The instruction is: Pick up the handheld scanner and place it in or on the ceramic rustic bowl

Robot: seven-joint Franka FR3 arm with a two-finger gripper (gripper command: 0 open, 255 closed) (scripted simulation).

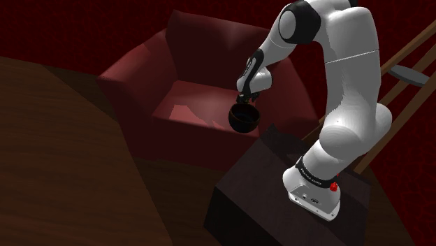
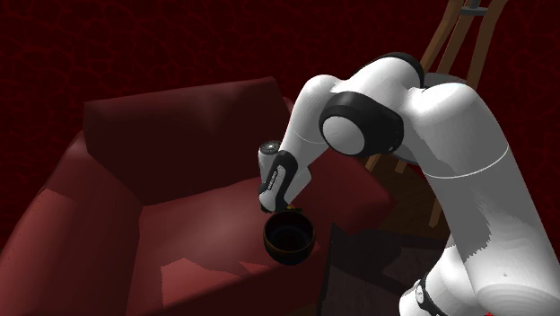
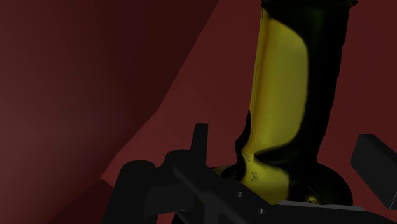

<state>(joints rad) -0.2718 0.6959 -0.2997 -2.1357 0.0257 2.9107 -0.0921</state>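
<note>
- Scanner — yellow-and-black body. In the wrist view it stands between the two fingers and runs on well past their tips, with red upholstery behind it.
- Gripper: fingers are spread. A strip of red shows between this finger and the scanner, so I log the tool as not yet clamped. The other finger sits close to the scanner's far flank, and I cannot tell whether it touches.
- Bowl — dark and round, at 6 o'clock of the hand in the shoulder view, just beneath it. It sits on the red armchair near the seat's front edge.
- The scanner is not in the bowl yet.
- Step in hand, my judgement: the picking step, just before the grasp on the scanner.
- Next move calls for closing the fingers on the scanner. Then a straight lift toward 12 o'clock with the fingers shut on the scanner, to carry it to the bowl.
- Stand: dark box at 5 o'clock of the bowl, well clear of that lift.
</note>
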